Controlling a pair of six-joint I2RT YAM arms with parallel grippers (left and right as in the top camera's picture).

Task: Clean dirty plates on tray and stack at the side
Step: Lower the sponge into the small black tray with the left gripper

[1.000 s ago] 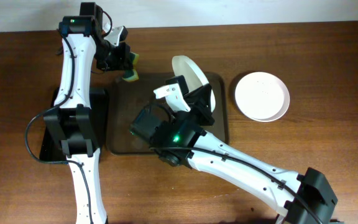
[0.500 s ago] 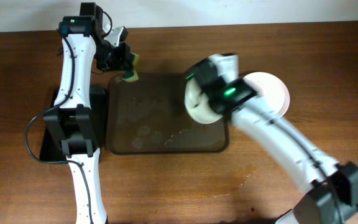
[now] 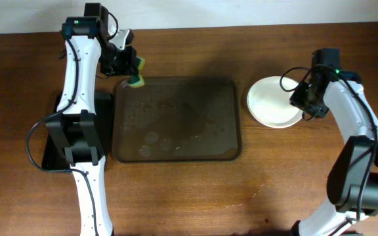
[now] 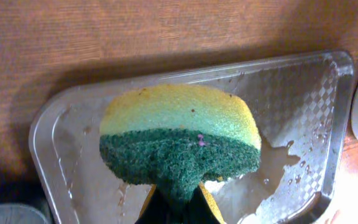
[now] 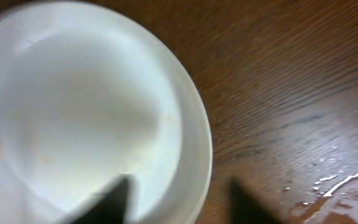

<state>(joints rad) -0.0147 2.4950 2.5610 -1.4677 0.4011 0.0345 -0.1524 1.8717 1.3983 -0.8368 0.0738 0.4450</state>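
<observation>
Wooden table (image 3: 176, 196): left pincer (image 4: 178, 208) clamps sponge (image 4: 179, 143); right pincer (image 5: 179, 202) spread, empty, over plates (image 5: 73, 124).

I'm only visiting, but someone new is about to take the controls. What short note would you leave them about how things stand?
Left gripper: shut on the sponge, held above the far left corner of the tray.
Right gripper: open, one finger on each side of the plates' rim.
Plates: stacked on the table to the right of the tray; the number can't be told from above.
Done: no plate is on the tray, only patches of water.
Left: the top plate seems to show a faint orange mark, so check it, then pull the right arm clear.
</observation>
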